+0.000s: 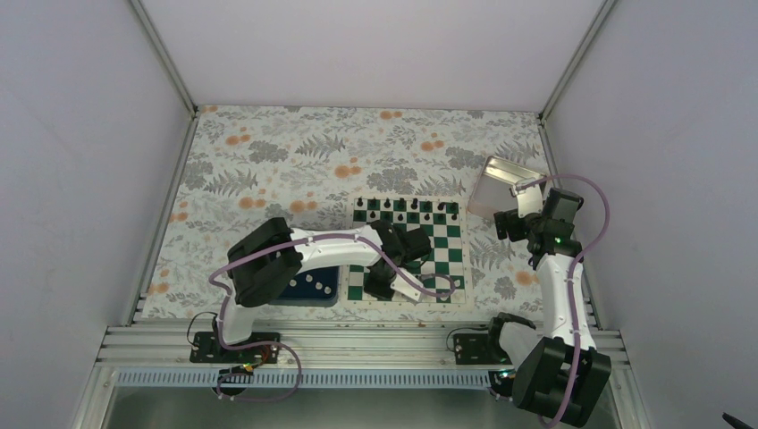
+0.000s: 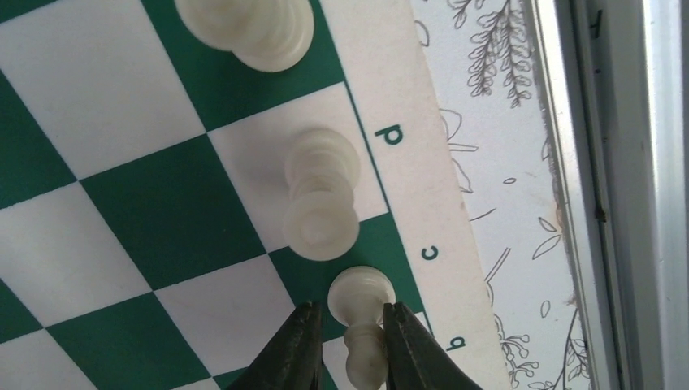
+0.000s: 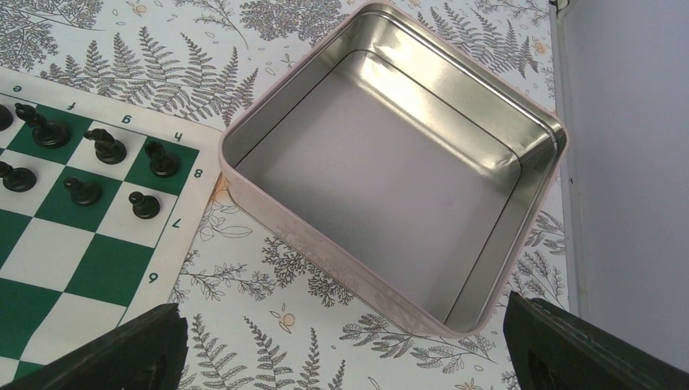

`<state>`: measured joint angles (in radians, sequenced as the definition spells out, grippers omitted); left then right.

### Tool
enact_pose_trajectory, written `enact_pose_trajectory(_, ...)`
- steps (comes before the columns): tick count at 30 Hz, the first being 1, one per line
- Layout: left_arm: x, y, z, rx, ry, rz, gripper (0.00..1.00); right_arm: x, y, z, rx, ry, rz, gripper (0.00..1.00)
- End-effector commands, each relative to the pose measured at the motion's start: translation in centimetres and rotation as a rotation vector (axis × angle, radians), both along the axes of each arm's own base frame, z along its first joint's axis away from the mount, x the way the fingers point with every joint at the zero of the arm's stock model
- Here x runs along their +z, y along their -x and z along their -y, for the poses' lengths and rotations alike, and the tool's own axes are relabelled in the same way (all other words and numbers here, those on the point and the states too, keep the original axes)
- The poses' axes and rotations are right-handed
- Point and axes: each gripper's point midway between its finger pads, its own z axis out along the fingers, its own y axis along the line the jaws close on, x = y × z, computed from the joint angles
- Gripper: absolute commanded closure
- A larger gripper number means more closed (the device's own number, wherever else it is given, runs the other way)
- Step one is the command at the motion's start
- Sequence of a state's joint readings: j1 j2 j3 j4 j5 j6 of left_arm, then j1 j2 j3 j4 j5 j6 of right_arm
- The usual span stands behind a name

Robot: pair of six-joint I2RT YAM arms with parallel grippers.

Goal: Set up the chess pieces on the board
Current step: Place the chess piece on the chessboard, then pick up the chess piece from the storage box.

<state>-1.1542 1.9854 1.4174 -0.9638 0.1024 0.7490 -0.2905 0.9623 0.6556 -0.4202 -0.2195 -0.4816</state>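
Note:
The green-and-white board (image 1: 447, 252) lies mid-table; it also shows in the left wrist view (image 2: 162, 203) and the right wrist view (image 3: 49, 252). My left gripper (image 1: 393, 284) is low over its near edge. In the left wrist view its fingers (image 2: 351, 310) flank a small white piece (image 2: 362, 292) standing on the green c square. The right finger touches its stem, and a gap shows at the left finger. Two more white pieces stand beside it, one on the d square (image 2: 322, 195) and one further along (image 2: 248, 28). My right gripper (image 3: 345, 357) is wide open and empty.
Black pieces (image 1: 402, 213) fill the board's far rows and also show in the right wrist view (image 3: 101, 146). A navy tray (image 1: 332, 288) with white pieces sits left of the board, under the left arm. An empty metal tin (image 3: 325, 244) lies right of the board (image 1: 509, 183).

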Motion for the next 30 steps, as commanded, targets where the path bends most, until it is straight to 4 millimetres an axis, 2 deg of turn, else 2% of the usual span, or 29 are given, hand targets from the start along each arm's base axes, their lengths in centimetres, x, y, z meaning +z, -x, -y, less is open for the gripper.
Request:
enact_pose_trajectory(1, 1.0, -0.6, 0.5, 0.002, 0.011, 0.047, 0.79, 0.8, -0.2, 0.1, 0.008, 0.004, 0.026, 0.00)
enact_pose_trajectory(6, 3.9, -1.0, 0.7, 0.012, 0.045, 0.078, 0.74, 0.8, -0.2, 0.1, 0.009, 0.004, 0.027, 0.00)
enact_pose_trajectory(8, 6.0, -0.9, 0.9, 0.017, 0.076, 0.083, 0.71, 0.8, -0.2, 0.1, 0.010, 0.003, 0.026, 0.00)
enact_pose_trajectory(12, 11.6, -0.1, 1.0, 0.017, 0.163, 0.073, 0.65, 0.7, -0.2, 0.1, 0.011, 0.003, 0.023, 0.00)
enact_pose_trajectory(15, 15.0, -0.5, -0.2, 0.026, 0.208, 0.136, 0.63, 0.7, -0.2, 0.1, 0.011, 0.004, 0.021, 0.00)
enact_pose_trajectory(17, 16.0, -1.3, -1.9, 0.052, 0.205, 0.187, 0.62, 0.7, -0.2, 0.1, 0.010, 0.003, 0.021, 0.00)
enact_pose_trajectory(20, 16.2, -2.8, -5.5, 0.125, 0.169, 0.219, 0.61, 0.7, -0.1, 0.0, 0.012, 0.003, 0.020, 0.00)
enact_pose_trajectory(26, 15.3, -5.9, -13.8, 0.302, 0.112, 0.256, 0.60, 0.6, -0.1, 0.0, 0.015, 0.002, 0.018, 0.00)
enact_pose_trajectory(28, 13.9, -5.9, -16.3, 0.352, 0.083, 0.233, 0.60, 0.6, -0.1, 0.0, 0.014, 0.002, 0.019, 0.00)
enact_pose_trajectory(30, 12.6, -5.9, -18.0, 0.384, 0.061, 0.240, 0.60, 0.6, -0.1, 0.0, 0.016, 0.002, 0.016, 0.00)
